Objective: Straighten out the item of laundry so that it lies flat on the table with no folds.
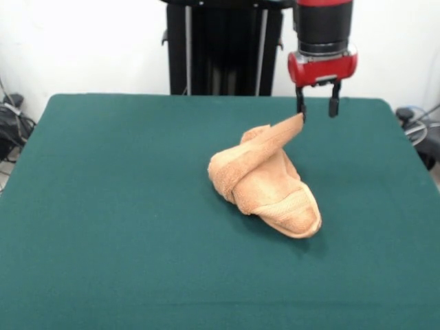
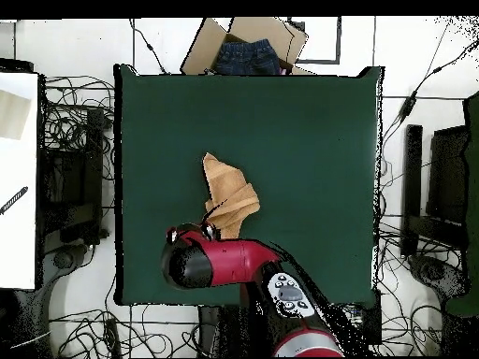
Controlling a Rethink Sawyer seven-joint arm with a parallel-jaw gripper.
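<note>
1. The gripper (image 1: 317, 110) hangs from the red and black arm (image 1: 323, 34) above the far part of the bench (image 1: 103, 206), pointing straight down.
2. Its two black fingers (image 1: 334, 104) stand apart with a clear gap between them, so the gripper is released and clamps nothing.
3. The towel (image 1: 265, 182) lies just below the gripper and to its side, bunched into a crumpled heap on the green cloth.
4. One corner of the towel (image 1: 292, 127) rises like a narrow tongue up to the finger on the picture's left in the front view. It seems to touch this finger tip, but I cannot tell if it only leans there.
5. From this raised corner the towel goes down and away from the gripper, toward the camera, and it ends in a rounded folded lobe with a woven band (image 1: 295, 206).
6. In the overhead view the arm (image 2: 220, 262) covers the gripper, and the towel (image 2: 229, 198) comes out from under the wrist toward the middle of the bench (image 2: 309, 140).
7. Beyond the bench edge farthest from the gripper stands a cardboard box (image 2: 245, 47) with dark blue cloth inside.
</note>
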